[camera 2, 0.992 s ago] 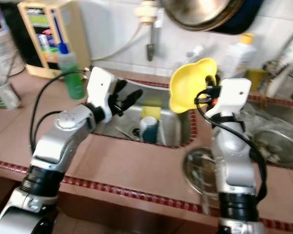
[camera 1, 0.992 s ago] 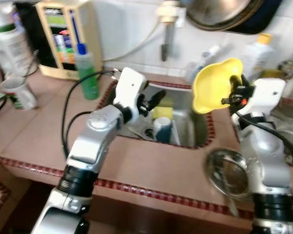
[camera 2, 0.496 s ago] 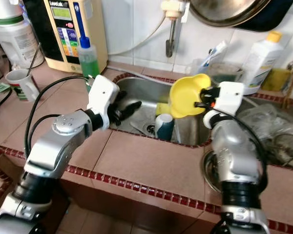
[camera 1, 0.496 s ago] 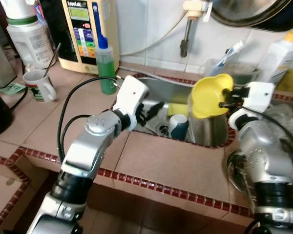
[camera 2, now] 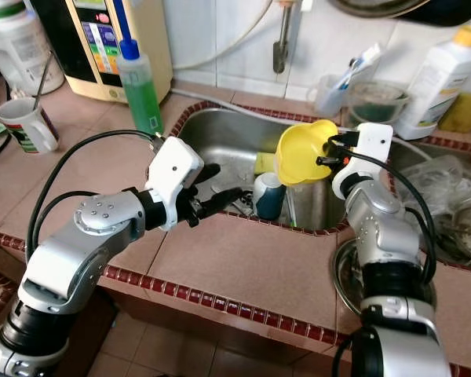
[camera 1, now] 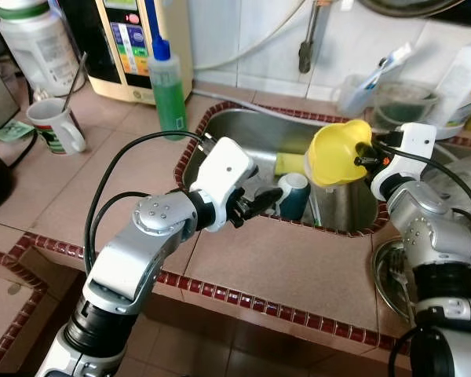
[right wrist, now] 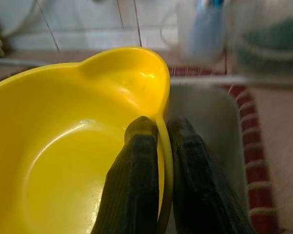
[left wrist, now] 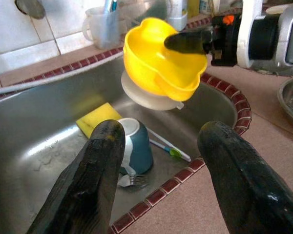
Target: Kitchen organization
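Right tool: clamped on the rim of a yellow plastic bowl, one finger inside and one outside; the bowl is held tilted above the right half of the steel sink, its pale base seen from the left wrist view.

Left tool: fingers apart, nothing held, poised over the near-left edge of the sink, at 9 o'clock from the bowl.

Sink contents: blue cup lying near the drain, at 7 o'clock from the bowl; yellow sponge behind it; toothbrush and fork on the sink floor beside the cup.

Surface: tiled, red-edged. Green soap bottle at 10 o'clock from the sink; white mug with a spoon farther left; metal bowl at 4 o'clock from the sink, beside the right arm.
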Robot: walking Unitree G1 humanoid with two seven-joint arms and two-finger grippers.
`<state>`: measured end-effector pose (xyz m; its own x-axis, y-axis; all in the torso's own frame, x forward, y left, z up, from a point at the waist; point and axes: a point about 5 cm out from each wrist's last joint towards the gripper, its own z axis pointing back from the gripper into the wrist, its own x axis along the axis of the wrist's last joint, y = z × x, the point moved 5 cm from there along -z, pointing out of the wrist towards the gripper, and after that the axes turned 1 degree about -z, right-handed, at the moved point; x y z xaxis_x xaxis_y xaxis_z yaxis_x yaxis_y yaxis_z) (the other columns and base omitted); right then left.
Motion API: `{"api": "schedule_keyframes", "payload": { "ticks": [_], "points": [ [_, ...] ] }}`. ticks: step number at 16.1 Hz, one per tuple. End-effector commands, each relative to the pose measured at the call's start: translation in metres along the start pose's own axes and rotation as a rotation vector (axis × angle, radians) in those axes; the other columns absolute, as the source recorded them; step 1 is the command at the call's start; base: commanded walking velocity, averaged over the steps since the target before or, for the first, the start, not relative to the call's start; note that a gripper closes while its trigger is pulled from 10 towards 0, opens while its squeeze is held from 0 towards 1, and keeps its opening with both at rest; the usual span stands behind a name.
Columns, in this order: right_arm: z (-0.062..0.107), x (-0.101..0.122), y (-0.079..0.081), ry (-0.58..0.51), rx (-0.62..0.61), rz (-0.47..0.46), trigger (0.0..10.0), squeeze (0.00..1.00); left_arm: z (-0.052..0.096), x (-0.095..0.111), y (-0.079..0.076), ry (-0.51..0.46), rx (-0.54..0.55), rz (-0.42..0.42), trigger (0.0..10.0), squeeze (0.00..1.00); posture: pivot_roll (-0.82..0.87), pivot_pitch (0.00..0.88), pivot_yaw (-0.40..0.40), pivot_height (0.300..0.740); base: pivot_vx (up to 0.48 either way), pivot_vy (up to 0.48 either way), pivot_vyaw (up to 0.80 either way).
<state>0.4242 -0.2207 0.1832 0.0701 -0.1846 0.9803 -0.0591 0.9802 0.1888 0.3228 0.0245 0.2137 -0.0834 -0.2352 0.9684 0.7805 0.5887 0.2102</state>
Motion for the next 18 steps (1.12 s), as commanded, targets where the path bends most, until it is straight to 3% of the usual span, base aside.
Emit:
{"api": "schedule_keyframes", "payload": {
  "ticks": [1, 4, 5, 11, 17, 18],
  "points": [
    [-0.003, 0.001, -0.002, 0.001, 0.004, -0.032, 10.0, 0.00, 0.001, 0.003, -0.004, 0.002, -0.006, -0.015, 10.0, 0.00, 0.01, 0.174, 0.014, 0.740, 0.000, 0.000, 0.00],
    [-0.008, -0.019, -0.002, 0.078, 0.016, -0.062, 10.0, 0.00, 0.003, 0.007, -0.006, 0.005, -0.004, -0.027, 10.0, 0.00, 0.01, 0.166, 0.009, 0.740, 0.000, 0.000, 0.00],
    [-0.008, -0.023, 0.003, 0.088, 0.058, -0.102, 10.0, 1.00, 0.003, 0.008, -0.005, 0.001, 0.002, -0.026, 10.0, 0.00, 0.01, 0.164, 0.008, 0.740, 0.000, 0.000, 0.00],
    [-0.009, -0.013, 0.008, 0.040, 0.116, -0.146, 10.0, 1.00, 0.003, 0.009, -0.003, 0.000, 0.025, -0.028, 10.0, 0.00, 0.01, 0.157, 0.001, 0.740, 0.000, 0.000, 0.00],
    [-0.005, 0.004, 0.015, -0.042, 0.177, -0.091, 10.0, 1.00, 0.002, 0.010, 0.006, -0.008, 0.057, -0.042, 10.0, 0.00, 0.02, 0.146, -0.001, 0.740, 0.000, 0.000, 0.00],
    [0.000, 0.010, 0.019, -0.084, 0.197, -0.058, 10.0, 0.00, 0.003, 0.010, 0.010, -0.014, 0.076, -0.048, 10.0, 0.00, 0.02, 0.144, -0.002, 0.740, 0.000, 0.000, 0.00]
  ]
}}
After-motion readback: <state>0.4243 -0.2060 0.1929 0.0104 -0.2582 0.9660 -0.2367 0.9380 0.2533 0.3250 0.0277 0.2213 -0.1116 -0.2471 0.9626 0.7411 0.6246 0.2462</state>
